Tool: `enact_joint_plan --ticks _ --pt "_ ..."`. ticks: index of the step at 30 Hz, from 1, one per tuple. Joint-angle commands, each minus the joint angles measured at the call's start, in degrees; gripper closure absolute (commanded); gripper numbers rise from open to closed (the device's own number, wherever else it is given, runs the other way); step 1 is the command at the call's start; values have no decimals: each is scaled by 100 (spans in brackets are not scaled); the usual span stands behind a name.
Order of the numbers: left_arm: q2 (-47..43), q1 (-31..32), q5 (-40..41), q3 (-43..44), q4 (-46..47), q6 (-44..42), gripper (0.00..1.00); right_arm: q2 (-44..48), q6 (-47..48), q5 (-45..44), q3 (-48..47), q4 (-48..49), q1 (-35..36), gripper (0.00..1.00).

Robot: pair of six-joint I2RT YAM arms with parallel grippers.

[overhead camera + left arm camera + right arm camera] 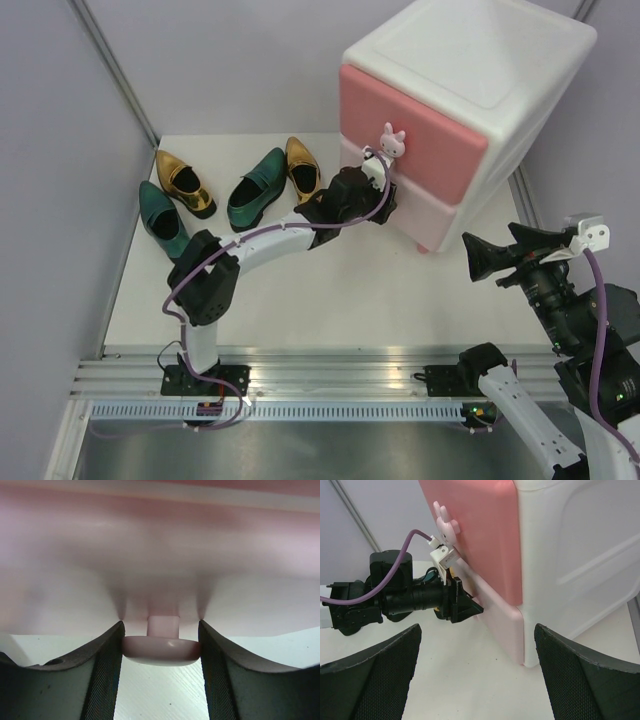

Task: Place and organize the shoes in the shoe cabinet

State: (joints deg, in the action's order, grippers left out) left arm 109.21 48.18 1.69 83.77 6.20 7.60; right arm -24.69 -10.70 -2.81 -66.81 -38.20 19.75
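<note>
a: where is the shoe cabinet (520,90), and what does it look like?

b: it stands at the far right of the white table (330,300). it is a rounded white chest with two pink drawer fronts, one above the other. the upper drawer (420,115) carries a bunny knob (393,141). both drawers sit flush (checked from above and from the right wrist).

a: what about the left arm (270,243)?

b: it reaches from the near edge across the table to the lower drawer (445,215). in the wrist view, the left gripper (160,622) has narrowed around the lower knob (161,651). its dark fingers (100,675) stand one on each side. each inner face touches the rim of the pale pink disc, so the knob is pinched between them.

a: and the right arm (560,290)?

b: it is raised just right of the cabinet's front corner. the right gripper (476,630) is spread wide and holds nothing, and it faces the pink drawer fronts.

a: where are the shoes?

b: all four lie on the table, left of the cabinet. a gold shoe (185,183) and a green shoe (162,218) lie side by side at the far left. a second green shoe (256,188) and a second gold shoe (303,168) lie close together nearer the cabinet. the second gold shoe is just behind the left arm's wrist.
</note>
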Motion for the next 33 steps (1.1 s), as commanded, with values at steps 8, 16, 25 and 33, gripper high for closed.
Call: enact_joint_plan --ticks 8,16,25,33 --pt "-716 147 375 -633 66 -153 96 96 86 -88 -26 23 -6 2" --pt "-1182 156 437 -1134 -127 75 98 61 94 -290 97 111 -6 2" --pt "-1999 227 428 -1933 -382 348 97 -45 24 -528 168 225 -6 2" --pt "-2992 262 420 -2908 -584 707 96 -27 6 -519 238 260 -15 2"
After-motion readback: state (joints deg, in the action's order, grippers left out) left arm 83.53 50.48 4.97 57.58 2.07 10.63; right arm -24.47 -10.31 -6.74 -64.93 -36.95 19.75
